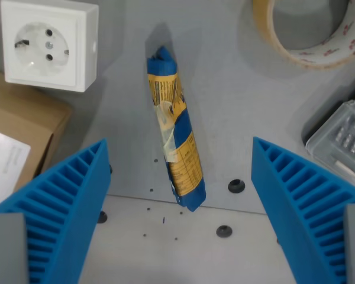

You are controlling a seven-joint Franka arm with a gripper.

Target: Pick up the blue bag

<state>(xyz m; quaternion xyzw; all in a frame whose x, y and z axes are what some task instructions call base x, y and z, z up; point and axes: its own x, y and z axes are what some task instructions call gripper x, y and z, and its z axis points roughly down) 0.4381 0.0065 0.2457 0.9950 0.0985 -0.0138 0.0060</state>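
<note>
The gripper (178,201) with ribbed blue plastic fingers (71,207) is spread wide and grasps nothing; the narrow blue-and-yellow foil bag (174,133) lies between them, untouched

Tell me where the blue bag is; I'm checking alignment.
In the wrist view's centre, the blue bag lies on the grey table, between the open hand's fingers, below-left of the tape roll.

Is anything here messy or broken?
Nothing looks broken or spilled. The blue bag is rolled up and crumpled, lying a bit slanted on the table. A wall socket sits loose on the table, which is unusual. The gripper jaws are wide open.
</note>
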